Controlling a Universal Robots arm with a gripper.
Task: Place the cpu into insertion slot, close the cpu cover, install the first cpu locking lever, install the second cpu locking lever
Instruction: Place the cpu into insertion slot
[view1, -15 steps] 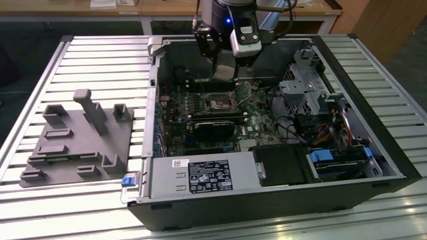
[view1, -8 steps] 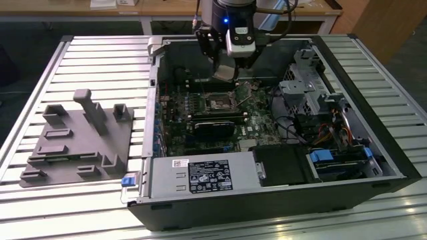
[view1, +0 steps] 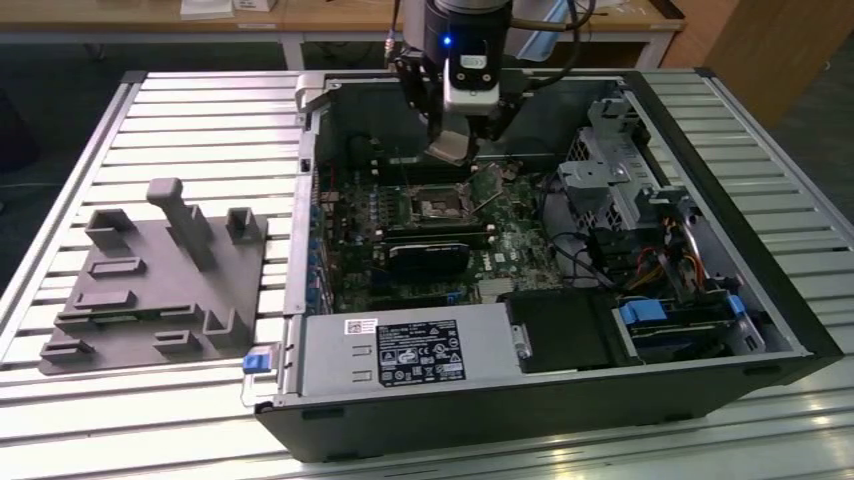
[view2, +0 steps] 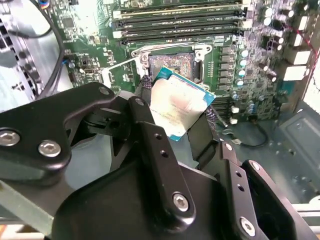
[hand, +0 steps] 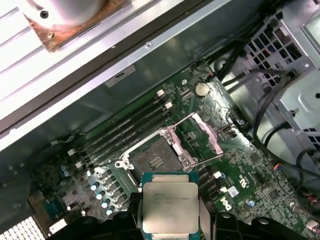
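1. The cpu (hand: 169, 209) (view2: 177, 102) is a small flat square chip. Its dull grey metal top has faint print, and a thin green edge shows round it.
2. The hand (hand: 170, 218) (view2: 175, 114) (view1: 454, 150) is clenched on the cpu, with a black finger pressed against each of two opposite edges.
3. Being square, the chip has no long axis. Its metal top faces the first wrist view's camera. In both wrist views its edges do not run parallel with the rim of the insertion slot (hand: 154, 161) (view2: 172, 65) (view1: 438, 207).
4. The cpu is held in the air, clear of the slot and not seated. In the exterior view the hand sits at about 12 o'clock from the slot.
5. The slot lies bare, with a dark centre inside a silvery rim. In the first wrist view the cpu cover (hand: 207, 132) stands swung open beside it.
6. The green motherboard (view1: 514, 255) lies in an open black computer case (view1: 534, 410) that is on its side. A black fan card (view1: 427, 258) is at 6 o'clock from the slot, and the power supply (view1: 400, 350) lies further the same way.
7. The case rests on a bench (view1: 200, 120) of silvery ribbed slats. A grey moulded fixture (view1: 147, 290) is at 9 o'clock from the case, and a wooden table (view1: 334, 20) is at 12 o'clock.
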